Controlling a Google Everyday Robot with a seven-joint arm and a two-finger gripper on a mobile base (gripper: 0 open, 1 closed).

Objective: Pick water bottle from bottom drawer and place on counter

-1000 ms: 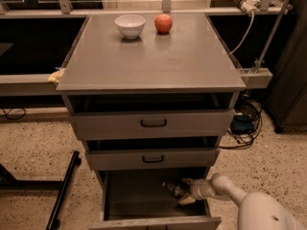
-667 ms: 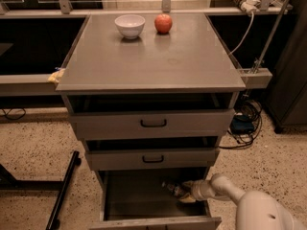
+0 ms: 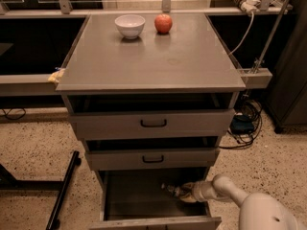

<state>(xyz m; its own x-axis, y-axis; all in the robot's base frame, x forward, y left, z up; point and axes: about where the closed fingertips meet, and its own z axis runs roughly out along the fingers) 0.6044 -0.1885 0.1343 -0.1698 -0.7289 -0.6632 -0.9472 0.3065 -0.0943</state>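
The bottom drawer [image 3: 139,202] stands open, grey inside. The water bottle [image 3: 171,190] lies low in the drawer's right part, mostly hidden by my gripper. My gripper [image 3: 184,193] reaches into the drawer from the right on a pale arm [image 3: 225,188] and sits right at the bottle. The counter [image 3: 151,56] is the flat grey cabinet top above.
A white bowl [image 3: 130,26] and a red apple [image 3: 163,23] stand at the back of the counter. The two upper drawers [image 3: 153,123] are partly open. Cables [image 3: 244,123] lie to the right of the cabinet, a black stand leg [image 3: 64,190] to the left.
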